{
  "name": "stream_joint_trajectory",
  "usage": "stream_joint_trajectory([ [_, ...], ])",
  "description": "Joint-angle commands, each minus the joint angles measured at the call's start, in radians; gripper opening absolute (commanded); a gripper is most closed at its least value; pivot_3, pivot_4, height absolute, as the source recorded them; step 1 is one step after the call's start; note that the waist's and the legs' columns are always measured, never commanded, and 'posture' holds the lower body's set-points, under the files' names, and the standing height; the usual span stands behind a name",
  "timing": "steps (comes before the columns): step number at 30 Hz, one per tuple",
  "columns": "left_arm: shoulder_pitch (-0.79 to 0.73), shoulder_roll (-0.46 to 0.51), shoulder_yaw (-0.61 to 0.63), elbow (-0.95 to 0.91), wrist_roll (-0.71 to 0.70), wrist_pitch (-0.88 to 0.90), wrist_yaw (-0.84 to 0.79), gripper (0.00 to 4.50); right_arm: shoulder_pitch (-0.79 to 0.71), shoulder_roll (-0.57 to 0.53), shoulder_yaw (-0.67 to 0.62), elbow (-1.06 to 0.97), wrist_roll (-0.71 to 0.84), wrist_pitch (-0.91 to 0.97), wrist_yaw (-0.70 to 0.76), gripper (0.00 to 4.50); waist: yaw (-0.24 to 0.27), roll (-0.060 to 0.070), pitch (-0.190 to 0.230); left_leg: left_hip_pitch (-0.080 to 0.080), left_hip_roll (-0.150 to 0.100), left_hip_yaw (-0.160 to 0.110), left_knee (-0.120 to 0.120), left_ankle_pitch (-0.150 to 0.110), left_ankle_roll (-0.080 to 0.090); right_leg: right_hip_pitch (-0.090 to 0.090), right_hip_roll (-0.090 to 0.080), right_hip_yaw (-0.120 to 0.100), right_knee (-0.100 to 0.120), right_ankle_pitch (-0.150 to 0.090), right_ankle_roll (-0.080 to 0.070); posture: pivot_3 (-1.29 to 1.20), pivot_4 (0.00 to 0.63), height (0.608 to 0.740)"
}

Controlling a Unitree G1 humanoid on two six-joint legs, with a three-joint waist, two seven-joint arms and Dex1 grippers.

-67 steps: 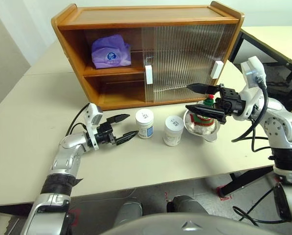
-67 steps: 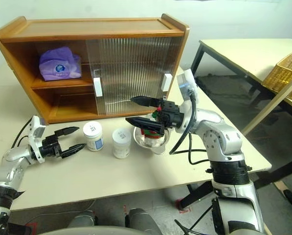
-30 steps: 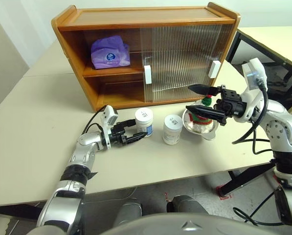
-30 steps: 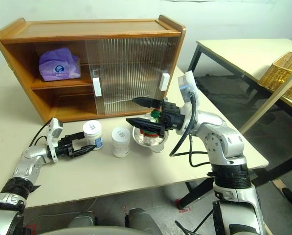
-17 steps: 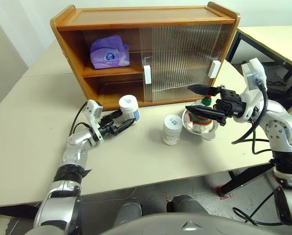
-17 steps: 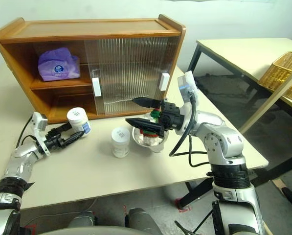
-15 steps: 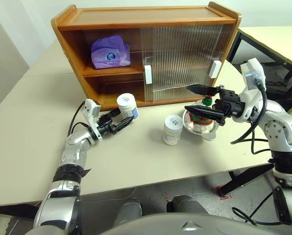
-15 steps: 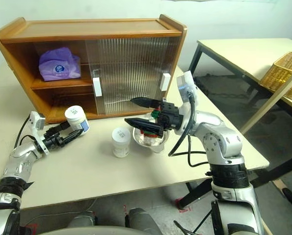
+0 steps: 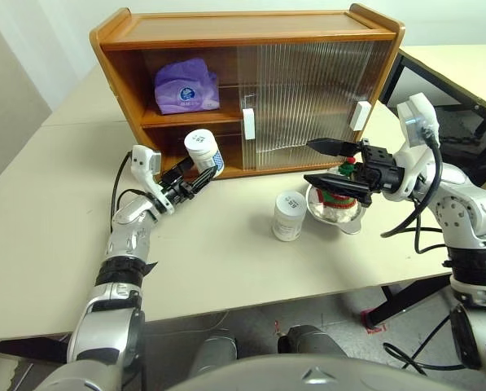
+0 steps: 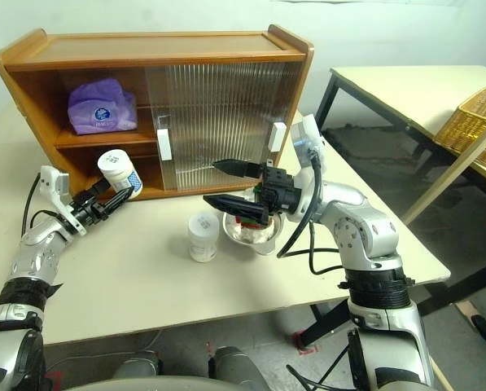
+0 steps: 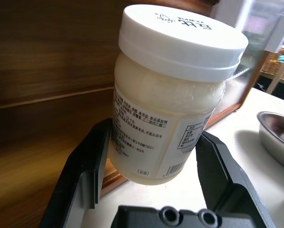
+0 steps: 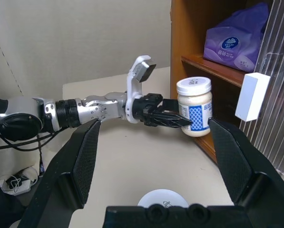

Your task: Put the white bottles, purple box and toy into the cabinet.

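**White jar held up at the open side of the cabinet**

One white jar (image 9: 203, 151) is clear of the table, pinched between the two black fingers of the left gripper (image 9: 195, 176), which press on opposite sides of its lower body. It is squat and rounded, of cloudy white plastic with a smooth white screw lid and a label of small print, with a blue-and-white patch on one side. It is tilted a little and sits right in front of the cabinet's (image 9: 251, 24) open left part, at the height of the lower compartment.

On the upper shelf behind it lies the purple box (image 9: 186, 86), a soft crinkled lavender pack with a round blue-and-white sticker. The cabinet is honey-brown wood; its right part is closed by ribbed translucent sliding doors (image 9: 308, 98) with white block handles (image 9: 248, 124).

The second white jar (image 9: 288, 217) stands upright on the pale table (image 9: 55, 236), well apart from the first. Just beside it is a shiny steel bowl (image 9: 338, 213) holding the toy (image 9: 340, 195), white and fluffy with red and green trim. The right gripper (image 9: 326, 161) hangs over the bowl with its fingers spread wide and nothing between them, partly covering the toy.

A second pale table (image 10: 405, 90) and a woven yellow basket (image 10: 475, 122) stand off to the right.
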Motion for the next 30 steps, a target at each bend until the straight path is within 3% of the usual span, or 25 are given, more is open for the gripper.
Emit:
stream_joint_trajectory([
  [1, -0.041, -0.001, 0.004, 0.047, 0.025, -0.015, 0.033, 3.05, 0.003, -0.002, 0.003, 0.001, -0.003, -0.008, 0.004, 4.5, 0.0, 0.0, 0.0, 0.0, 0.0, 0.0, 0.0, 0.0, 0.0, 0.0, 0.0, 0.0, 0.0, 0.0, 0.0, -0.08, 0.0, 0.74],
  [9, -0.142, -0.019, -0.009, 0.221, 0.106, -0.034, 0.173, 3.05, 0.01, -0.001, 0.002, -0.01, -0.001, -0.006, -0.007, 4.5, -0.001, 0.0, 0.0, 0.001, -0.003, 0.002, 0.001, 0.002, 0.001, 0.001, -0.002, 0.0, 0.0, 0.002, 0.003, -0.09, 0.0, 0.74],
  [30, -0.316, -0.115, -0.033, 0.461, 0.245, -0.075, 0.478, 3.05, 0.033, -0.008, -0.006, -0.008, -0.002, -0.023, -0.004, 4.5, -0.007, -0.001, 0.001, 0.001, -0.01, 0.008, 0.002, 0.004, 0.004, 0.002, -0.008, 0.001, -0.002, 0.003, 0.011, -0.11, 0.0, 0.74],
])
